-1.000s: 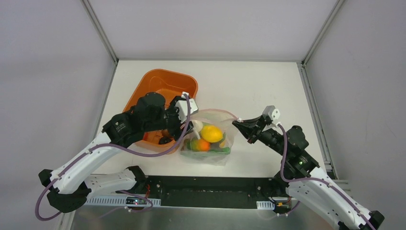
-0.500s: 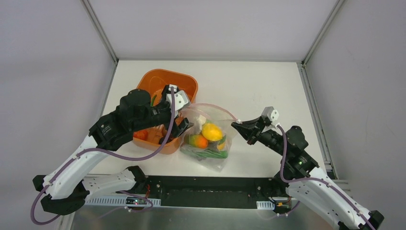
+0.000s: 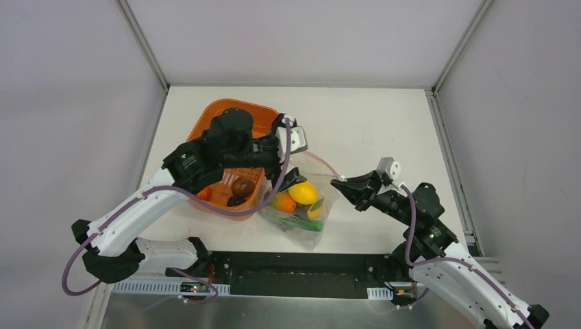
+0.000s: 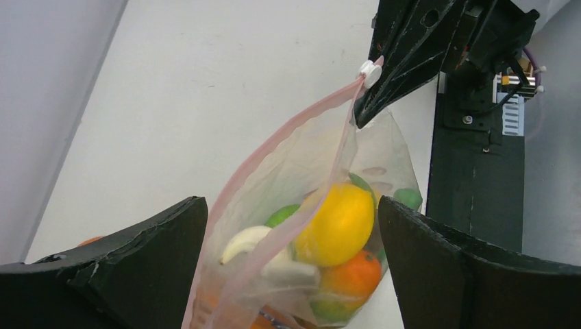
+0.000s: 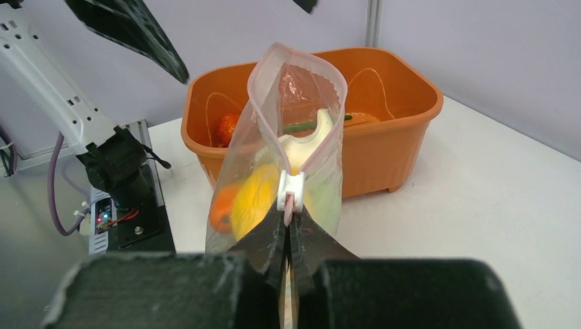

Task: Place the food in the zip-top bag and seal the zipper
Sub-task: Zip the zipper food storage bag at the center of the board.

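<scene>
Since half a second ago the left arm has swung toward the centre of the top view, and its pincer (image 4: 291,205) now hangs over the bag mouth with jaws spread wide, released and carrying nothing. On the white desk (image 3: 370,123), the orange basket (image 5: 384,157) sits left of centre. A brown round fruit (image 3: 241,186) and a darker piece (image 3: 236,201) show in its lower part. Just beside its lower right corner stands the zip-top bag (image 4: 301,157), at the middle of the top view, its mouth open and pulled up toward the right. Inside lie a yellow fruit (image 4: 339,223), an orange fruit (image 4: 353,274), a pale curved piece (image 4: 250,243) and a green fruit (image 4: 284,214). The right pincer (image 5: 288,219) is clenched on the pink zipper (image 4: 288,137) at the bag's corner, just under the white slider (image 5: 290,185).
</scene>
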